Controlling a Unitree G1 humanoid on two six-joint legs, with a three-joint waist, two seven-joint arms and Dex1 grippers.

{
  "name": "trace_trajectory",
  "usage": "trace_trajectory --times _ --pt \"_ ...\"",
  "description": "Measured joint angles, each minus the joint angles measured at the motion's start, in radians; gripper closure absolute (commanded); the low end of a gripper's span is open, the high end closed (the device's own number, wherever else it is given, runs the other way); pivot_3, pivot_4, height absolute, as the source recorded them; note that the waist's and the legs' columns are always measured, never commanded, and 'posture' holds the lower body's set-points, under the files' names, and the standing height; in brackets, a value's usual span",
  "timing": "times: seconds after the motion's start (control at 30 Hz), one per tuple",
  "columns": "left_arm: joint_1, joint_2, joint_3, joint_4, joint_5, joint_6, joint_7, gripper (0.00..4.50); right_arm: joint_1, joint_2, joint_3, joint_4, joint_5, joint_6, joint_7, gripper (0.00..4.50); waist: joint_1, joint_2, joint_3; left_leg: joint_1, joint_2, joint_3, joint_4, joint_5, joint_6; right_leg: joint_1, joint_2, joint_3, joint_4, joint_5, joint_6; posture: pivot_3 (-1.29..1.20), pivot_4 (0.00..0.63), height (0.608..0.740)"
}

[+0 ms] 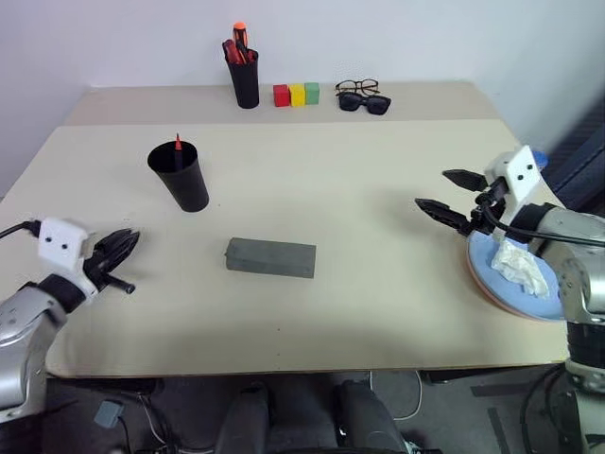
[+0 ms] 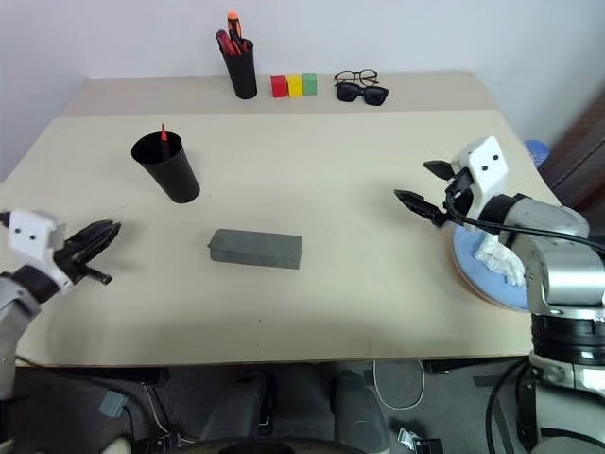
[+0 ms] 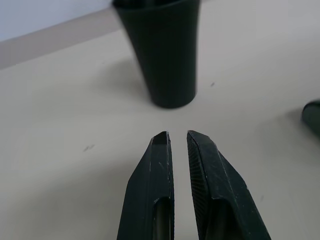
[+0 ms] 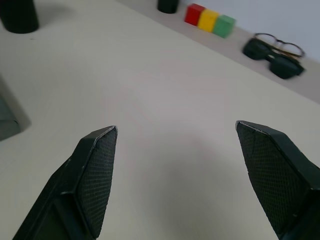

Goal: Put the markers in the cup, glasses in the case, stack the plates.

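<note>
Two grippers over a tan table (image 1: 359, 218), nothing held.

Left gripper (image 1: 125, 260) low at near left edge, fingers nearly together; right gripper (image 1: 452, 197) spread wide above stacked plates (image 1: 492, 270), crumpled white tissue (image 1: 523, 265) lying on top. Grey case (image 1: 270, 257) shut at centre; cup (image 1: 180, 176) beyond it with red marker tip (image 1: 177, 143) poking out. Thin-rimmed glasses (image 1: 356, 87) at far edge, touching dark sunglasses (image 1: 365, 102). Probably glasses next: reach right, pinch the clear pair only, avoid dragging sunglasses; open case lid first.
</note>
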Motion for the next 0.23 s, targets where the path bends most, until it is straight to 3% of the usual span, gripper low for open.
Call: trace_trajectory --times 0.23 --pt "0.064 -0.032 0.032 -0.101 -0.015 0.009 0.046 4.02 -0.044 0.020 0.083 0.097 -0.014 -0.058 0.027 0.66 0.003 0.000 0.000 0.000 0.000 0.000 0.000 0.000 0.000 0.000 0.000 0.000 -0.001 0.000 0.000 0.00 0.150 0.740"
